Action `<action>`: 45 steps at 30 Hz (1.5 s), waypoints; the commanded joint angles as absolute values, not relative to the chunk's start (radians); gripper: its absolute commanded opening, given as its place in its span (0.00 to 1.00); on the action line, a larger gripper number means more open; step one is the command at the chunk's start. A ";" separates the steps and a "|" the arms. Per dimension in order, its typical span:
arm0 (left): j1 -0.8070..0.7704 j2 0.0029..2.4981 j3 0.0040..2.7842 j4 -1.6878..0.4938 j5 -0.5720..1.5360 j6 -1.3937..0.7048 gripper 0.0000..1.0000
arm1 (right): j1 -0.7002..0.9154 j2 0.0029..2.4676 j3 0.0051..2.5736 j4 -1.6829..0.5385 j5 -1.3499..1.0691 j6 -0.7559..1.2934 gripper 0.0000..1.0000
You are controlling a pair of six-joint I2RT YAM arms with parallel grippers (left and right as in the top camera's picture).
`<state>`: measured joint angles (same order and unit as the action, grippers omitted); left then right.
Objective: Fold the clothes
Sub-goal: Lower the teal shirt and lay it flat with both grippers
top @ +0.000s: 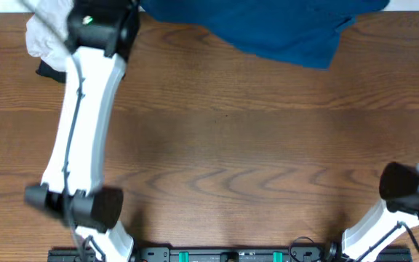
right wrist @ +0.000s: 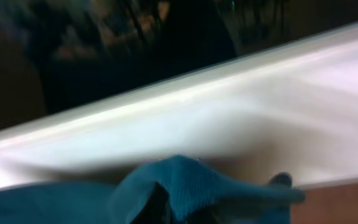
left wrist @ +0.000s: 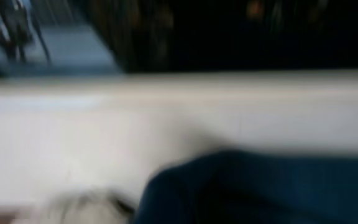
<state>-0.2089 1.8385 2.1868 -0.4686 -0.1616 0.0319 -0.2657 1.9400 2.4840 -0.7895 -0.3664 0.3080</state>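
A blue garment (top: 268, 25) hangs in the air from both grippers over the far edge of the table, its top cut off by the frame. My left arm (top: 86, 109) reaches to the far left, its wrist just left of the garment. In the blurred left wrist view dark blue cloth (left wrist: 260, 186) fills the place of the jaws, and the fingers do not show. My right gripper (right wrist: 229, 202) is out of the overhead view. In the right wrist view it is shut on a raised fold of the blue garment (right wrist: 191, 180), with one dark fingertip (right wrist: 283, 180) showing.
A white cloth (top: 46, 29) lies at the far left corner beside my left wrist, over something dark (top: 49, 71). It also shows in the left wrist view (left wrist: 79, 208). My right arm's base (top: 406, 189) stands at the near right. The brown wooden table (top: 231, 145) spans the middle.
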 commanded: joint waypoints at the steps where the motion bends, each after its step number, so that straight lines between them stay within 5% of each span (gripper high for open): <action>1: -0.223 1.731 2.201 -0.623 -0.168 0.031 0.06 | -0.274 1.818 2.500 -0.912 -0.337 0.205 0.01; 11: -0.227 1.721 2.141 -1.417 -0.056 -0.294 0.06 | -0.274 1.778 2.474 -1.699 -0.232 0.172 0.01; 45: -0.226 1.737 1.503 -1.619 0.020 -0.365 0.06 | -0.168 1.508 1.456 -1.665 -0.168 0.163 0.06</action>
<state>-0.2298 1.7451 1.5146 -1.5917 0.0235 -0.3477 -0.1928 1.5539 1.5120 -1.6623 -0.1619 0.1711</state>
